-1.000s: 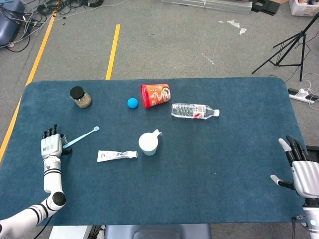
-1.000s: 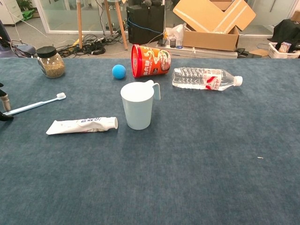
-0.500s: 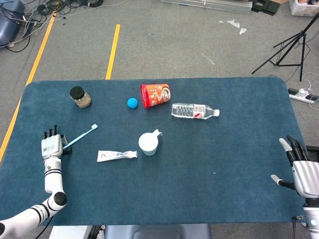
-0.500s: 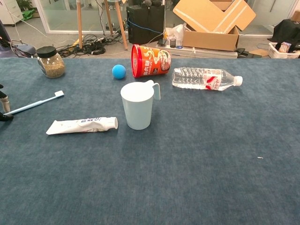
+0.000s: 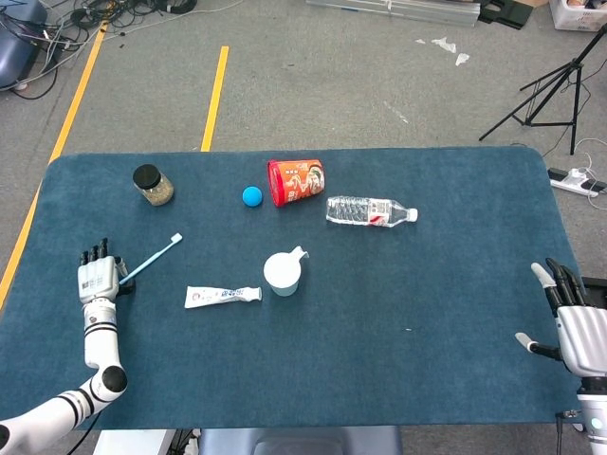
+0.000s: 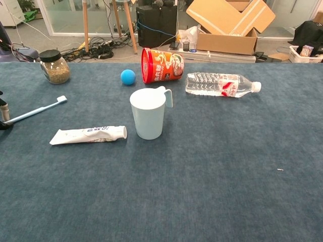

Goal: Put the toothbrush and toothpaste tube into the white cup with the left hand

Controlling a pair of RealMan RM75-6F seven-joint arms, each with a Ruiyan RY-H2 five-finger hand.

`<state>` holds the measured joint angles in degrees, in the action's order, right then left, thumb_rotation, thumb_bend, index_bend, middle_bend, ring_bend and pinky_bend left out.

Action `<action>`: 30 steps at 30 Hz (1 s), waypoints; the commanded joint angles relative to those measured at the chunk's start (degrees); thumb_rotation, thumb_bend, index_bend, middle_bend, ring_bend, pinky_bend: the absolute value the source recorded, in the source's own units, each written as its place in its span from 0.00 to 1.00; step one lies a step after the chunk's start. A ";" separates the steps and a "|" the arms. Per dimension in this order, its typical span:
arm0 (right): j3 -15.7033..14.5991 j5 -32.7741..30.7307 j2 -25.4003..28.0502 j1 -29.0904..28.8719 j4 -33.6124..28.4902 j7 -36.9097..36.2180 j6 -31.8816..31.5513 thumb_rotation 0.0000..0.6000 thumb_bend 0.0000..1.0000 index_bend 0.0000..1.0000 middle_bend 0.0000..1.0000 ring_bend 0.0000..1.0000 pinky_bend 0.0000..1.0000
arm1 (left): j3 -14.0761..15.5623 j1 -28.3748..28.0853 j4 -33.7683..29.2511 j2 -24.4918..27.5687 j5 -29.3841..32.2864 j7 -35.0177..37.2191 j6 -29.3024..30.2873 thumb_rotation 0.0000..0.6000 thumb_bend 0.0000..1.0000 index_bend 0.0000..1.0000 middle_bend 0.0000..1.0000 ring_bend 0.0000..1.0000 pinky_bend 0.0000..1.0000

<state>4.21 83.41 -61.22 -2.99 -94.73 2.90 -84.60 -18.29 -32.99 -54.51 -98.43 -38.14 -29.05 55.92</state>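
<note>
Two things have to end up in the cup (image 6: pixel 148 114), and neither is in it yet. My left hand (image 5: pixel 98 279) pinches the toothbrush (image 6: pixel 33 110) by the very end of its handle, near the table's left edge, so nearly the whole length, bristles last, sticks out toward the cup. That is my main worry: with such a short hold the brush can pivot or slip between my fingers when I swing it over, and a drooping head would strike the rim instead of clearing it. The cup stands upright and looks light, so a knock could tip it.

The toothpaste (image 6: pixel 89 135) lies flat just to the left of the cup, cap end nearest it, right under the path I would take. A low pass could drag it or shove it against the cup.

Behind the cup, the ball (image 6: pixel 127 76) and the red tub (image 6: pixel 161 64) on its side could roll if bumped.

My right hand (image 5: pixel 575 323) hovers above the table's right edge, fingers spread, holding nothing.
</note>
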 commanded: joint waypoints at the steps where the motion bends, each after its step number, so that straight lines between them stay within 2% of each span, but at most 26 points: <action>1: 0.01 0.00 0.00 0.01 0.01 -0.04 -0.04 1.00 0.00 0.00 0.00 0.00 0.36 | 0.00 -0.01 0.14 -0.08 -0.03 -0.06 0.01 1.00 0.36 0.54 0.00 0.00 0.03; 17: 0.03 0.13 0.12 0.15 -0.04 -0.27 -0.32 1.00 0.00 0.00 0.00 0.00 0.36 | 0.03 0.16 0.45 -0.28 -1.25 0.63 0.25 1.00 0.45 0.57 0.00 0.00 0.03; 30: 0.03 0.25 0.25 0.25 -0.12 -0.51 -0.50 1.00 0.00 0.00 0.00 0.00 0.36 | 0.86 1.36 -7.18 3.32 -5.14 0.08 5.15 1.00 0.45 0.60 0.00 0.00 0.03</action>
<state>4.24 83.67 -60.98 -2.75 -94.85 2.39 -85.10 -17.60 -31.87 -60.87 -95.70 -42.79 -28.71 60.42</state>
